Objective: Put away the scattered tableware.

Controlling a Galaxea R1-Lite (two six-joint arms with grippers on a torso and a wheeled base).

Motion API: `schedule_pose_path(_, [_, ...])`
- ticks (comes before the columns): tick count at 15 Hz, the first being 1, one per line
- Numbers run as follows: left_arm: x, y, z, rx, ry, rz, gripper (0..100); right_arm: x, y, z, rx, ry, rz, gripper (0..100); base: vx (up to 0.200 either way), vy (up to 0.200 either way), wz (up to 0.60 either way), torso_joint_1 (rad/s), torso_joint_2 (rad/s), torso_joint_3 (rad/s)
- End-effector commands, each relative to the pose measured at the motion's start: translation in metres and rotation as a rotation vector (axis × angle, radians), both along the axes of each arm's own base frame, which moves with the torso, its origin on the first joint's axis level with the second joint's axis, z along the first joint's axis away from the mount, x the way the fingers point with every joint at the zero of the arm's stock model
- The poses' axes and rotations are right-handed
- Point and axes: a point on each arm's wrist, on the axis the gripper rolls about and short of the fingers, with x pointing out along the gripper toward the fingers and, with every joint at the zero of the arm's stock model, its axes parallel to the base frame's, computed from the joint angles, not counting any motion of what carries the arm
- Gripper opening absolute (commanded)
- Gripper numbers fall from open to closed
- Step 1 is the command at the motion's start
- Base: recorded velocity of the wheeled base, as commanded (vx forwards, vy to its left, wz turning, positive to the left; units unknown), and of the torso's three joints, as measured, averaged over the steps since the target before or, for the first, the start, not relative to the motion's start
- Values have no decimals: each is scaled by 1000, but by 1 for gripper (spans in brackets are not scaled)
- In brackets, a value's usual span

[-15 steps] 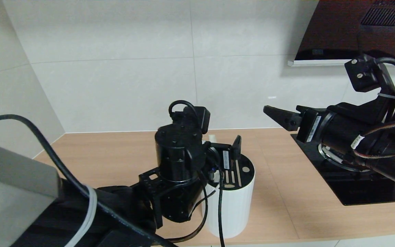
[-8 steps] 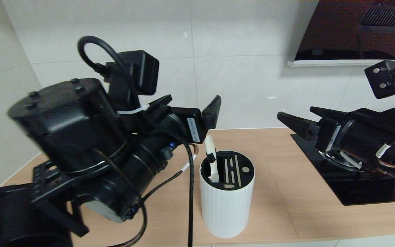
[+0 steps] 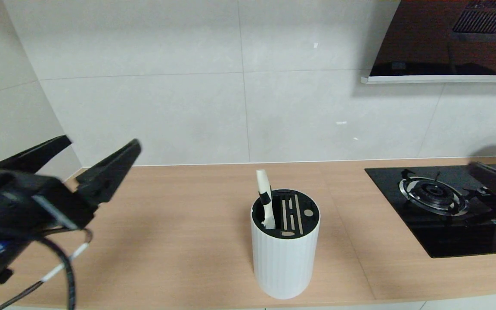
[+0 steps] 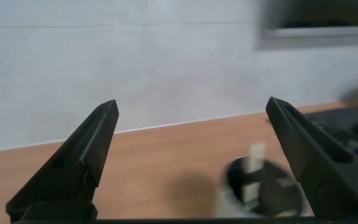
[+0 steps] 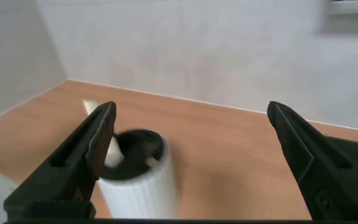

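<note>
Holder, white, ribbed and cylindrical, stands upright on a wooden counter near its front edge. Its black top is cut with narrow slots. One utensil sits in the slot on the side nearer my left arm, its white handle with a black band pointing up and leaning slightly. I judge this piece as put away: it is seated deep enough to stand without support, and the handle stays up so it can be gripped again.

My left gripper hangs above the counter's left end, well apart from the holder. Its two black fingers are spread wide and hold nothing. My right gripper is likewise spread and empty, pointing about level toward the back wall, with the holder off to its left. With both tools wide and clear of the holder, I judge that neither is mid-grasp and either could take the next piece.

The counter is light wood, running the width of the head view and meeting the wall in a pale seam. A black glass hob is set into its right side, with a round burner on it. A dark hood hangs above the hob. The walls are large pale grey tiles, turning a corner at the left.
</note>
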Motion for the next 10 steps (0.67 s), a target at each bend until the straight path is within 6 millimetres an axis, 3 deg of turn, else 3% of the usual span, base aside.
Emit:
schedule_pose_path(1, [-63, 62, -24, -16, -46, 150, 100, -74, -44, -27, 14, -69, -174, 100, 0, 0, 0, 0, 0, 0])
schedule_pose_path(2, [-86, 78, -36, -16, -50, 222, 100, -101, -53, -40, 19, -83, -215, 100, 0, 0, 0, 0, 0, 0])
schedule_pose_path(5, [-137, 95, -61, 8, -70, 286, 100, -140, -61, -68, 22, -90, -310, 100, 0, 0, 0, 0, 0, 0])
schedule_pose_path(7, [-157, 97, -74, 27, -54, 299, 100, -140, -63, -64, 57, -121, -398, 100, 0, 0, 0, 0, 0, 0])
schedule_pose_path(10, [-160, 93, -81, -47, -12, 425, 100, -137, -56, -75, 33, -100, -542, 100, 0, 0, 0, 0, 0, 0])
